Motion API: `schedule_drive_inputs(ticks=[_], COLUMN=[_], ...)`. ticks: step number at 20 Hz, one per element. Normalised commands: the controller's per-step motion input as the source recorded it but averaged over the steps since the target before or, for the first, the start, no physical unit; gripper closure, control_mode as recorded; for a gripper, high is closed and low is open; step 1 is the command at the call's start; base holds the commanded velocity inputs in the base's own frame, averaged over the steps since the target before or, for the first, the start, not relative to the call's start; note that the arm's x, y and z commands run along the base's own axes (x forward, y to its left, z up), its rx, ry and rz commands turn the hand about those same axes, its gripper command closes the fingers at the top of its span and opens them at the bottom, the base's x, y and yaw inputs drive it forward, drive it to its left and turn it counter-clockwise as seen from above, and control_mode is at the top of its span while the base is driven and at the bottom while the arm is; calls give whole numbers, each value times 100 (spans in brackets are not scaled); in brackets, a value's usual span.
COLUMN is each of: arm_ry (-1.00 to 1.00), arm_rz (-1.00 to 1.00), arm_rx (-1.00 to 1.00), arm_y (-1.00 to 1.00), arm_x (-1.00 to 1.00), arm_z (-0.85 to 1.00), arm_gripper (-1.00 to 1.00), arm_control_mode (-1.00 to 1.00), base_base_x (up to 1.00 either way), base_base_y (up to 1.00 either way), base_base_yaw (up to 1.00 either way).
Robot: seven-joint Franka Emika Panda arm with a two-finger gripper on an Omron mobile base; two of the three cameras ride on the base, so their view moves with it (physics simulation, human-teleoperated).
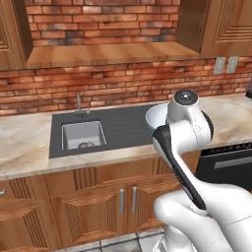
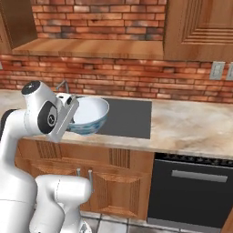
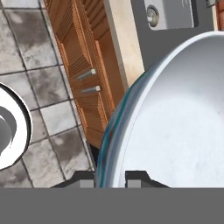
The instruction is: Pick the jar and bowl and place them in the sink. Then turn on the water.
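Fingers (image 3: 110, 178) pinched shut on bowl (image 2: 91, 114) rim, bowl lifted off table (image 2: 191, 125). Sink (image 1: 83, 135) away beyond fingers, nothing visible inside. Jar placement, water still to do.

Glossy white rounded arm (image 1: 189, 147) with dark joint bands and grey round end caps.

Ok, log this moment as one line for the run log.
hand: shut on bowl rim | bowl: lifted above counter edge, right of sink | faucet: no water seen
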Motion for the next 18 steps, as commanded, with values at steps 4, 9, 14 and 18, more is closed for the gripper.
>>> schedule_drive_inputs(ticks=[4,9,14,18], arm_ry=[0,0,0,0], arm_rz=[0,0,0,0], arm_rx=[0,0,0,0], arm_y=[0,0,0,0], arm_x=[0,0,0,0], arm_z=[0,0,0,0], arm_gripper=[100,100,100,100], arm_control_mode=[100,100,100,100], base_base_x=[36,55,54,47], base_base_y=[17,10,8,9], base_base_yaw=[0,0,1,2])
